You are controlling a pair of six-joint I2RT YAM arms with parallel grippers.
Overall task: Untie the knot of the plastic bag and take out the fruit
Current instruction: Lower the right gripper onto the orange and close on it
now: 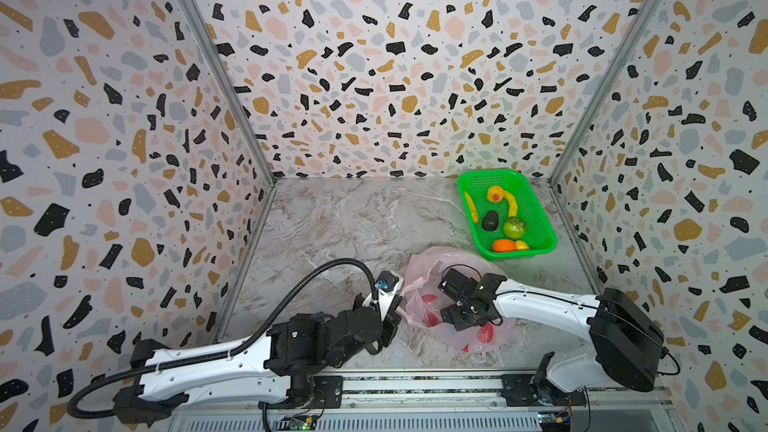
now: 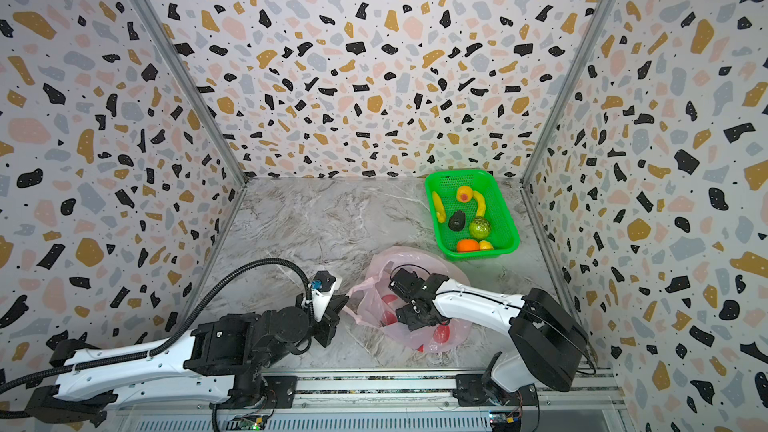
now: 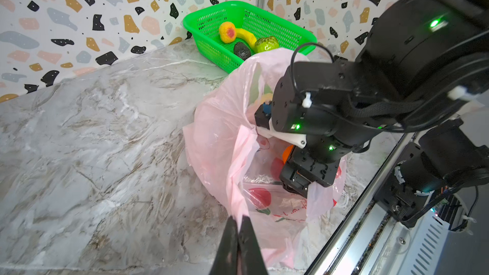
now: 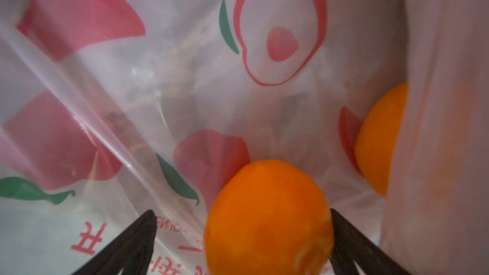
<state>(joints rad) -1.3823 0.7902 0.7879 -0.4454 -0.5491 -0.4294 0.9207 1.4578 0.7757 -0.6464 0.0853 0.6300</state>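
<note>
Both top views: plastic bag [image 1: 419, 270] by front edge of worktop [image 1: 332, 222], mouth open.
Left wrist: left gripper [image 3: 238, 219] pinched shut on plastic bag; I hold it up.
Right wrist: right gripper [image 4: 242, 212] wide apart around tangerine [image 4: 267, 215]; I centre, squeeze softly, miss film.

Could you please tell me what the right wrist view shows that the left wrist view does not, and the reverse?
Only the right wrist view: inside the bag, the right gripper stands open around a tangerine, with a second tangerine off to the side. Only the left wrist view: the left gripper shut on the bag, the basket holding fruit, and the table. Both: the pink bag with its red prints. An orange sliver in the left wrist view may be a tangerine.
</note>
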